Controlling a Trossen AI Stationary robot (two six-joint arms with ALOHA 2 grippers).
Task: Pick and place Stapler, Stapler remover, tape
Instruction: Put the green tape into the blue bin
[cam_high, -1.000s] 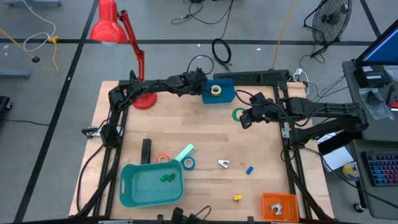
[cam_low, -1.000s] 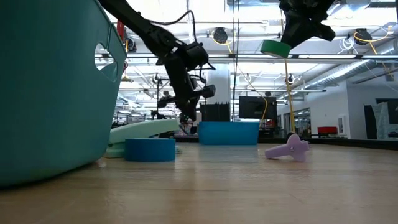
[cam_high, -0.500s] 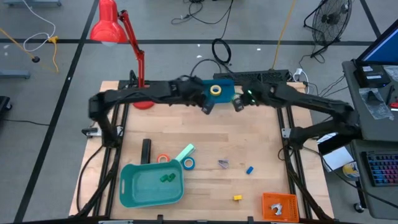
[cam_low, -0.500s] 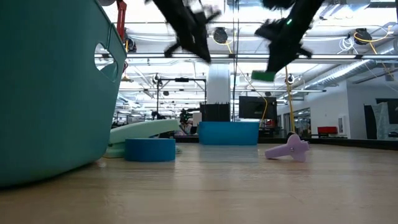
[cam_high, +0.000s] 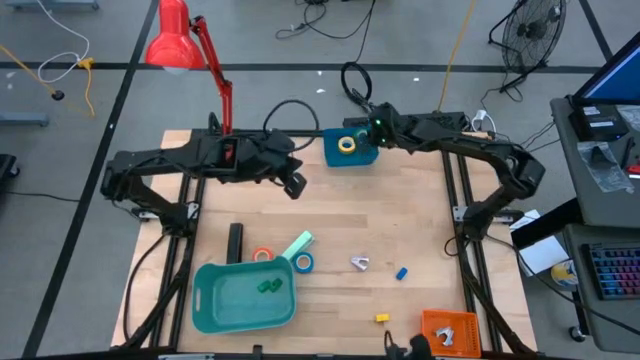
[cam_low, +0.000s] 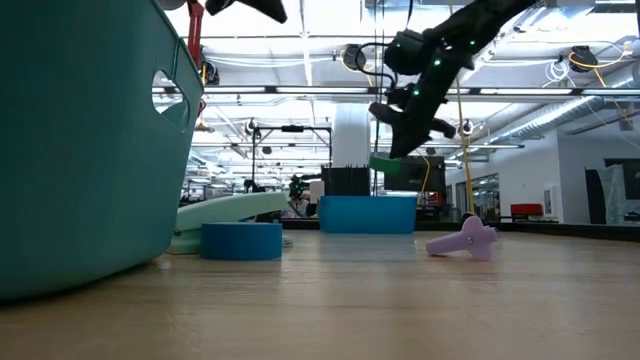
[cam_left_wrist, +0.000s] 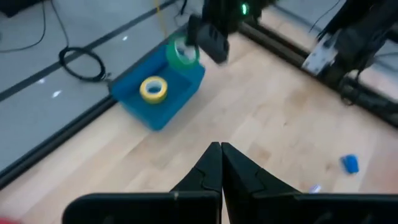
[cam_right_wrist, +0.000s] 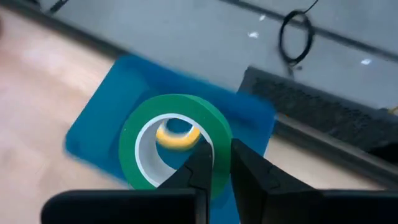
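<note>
My right gripper (cam_right_wrist: 219, 152) is shut on the green tape roll (cam_right_wrist: 134, 149) and hangs over the blue tray (cam_high: 362, 155) at the table's far edge. The yellow tape roll (cam_high: 346, 144) lies flat in that tray. In the low view the green roll (cam_low: 385, 163) hangs above the tray (cam_low: 368, 213). My left gripper (cam_high: 293, 185) is shut, holds nothing and hovers over bare wood left of the tray. The black stapler (cam_high: 235, 243) lies flat beside the teal basket (cam_high: 215, 310). The orange roll (cam_high: 262, 255), blue roll (cam_high: 303, 262) and pale staple remover (cam_high: 360, 263) lie on the table. My right gripper pinches the green roll's wall (cam_right_wrist: 219, 132), one finger (cam_right_wrist: 200, 167) inside the open centre and the other outside. The fingers come from above, slanting toward the far edge. The roll is lifted clear and hangs tilted over the blue tray.
A mint-green block (cam_high: 296, 246) lies between the orange and blue rolls. A blue cube (cam_high: 401, 272) and a yellow cube (cam_high: 381, 318) sit toward the near right, an orange object (cam_high: 448, 330) at the near right corner. A red lamp (cam_high: 190, 50) stands at the far left.
My right gripper has carried the green roll from the table's right side toward the far edge and leftward, lower, until it hangs over the blue tray. My left gripper has drawn back from the tray toward the near left and risen to the top edge of the low view.
</note>
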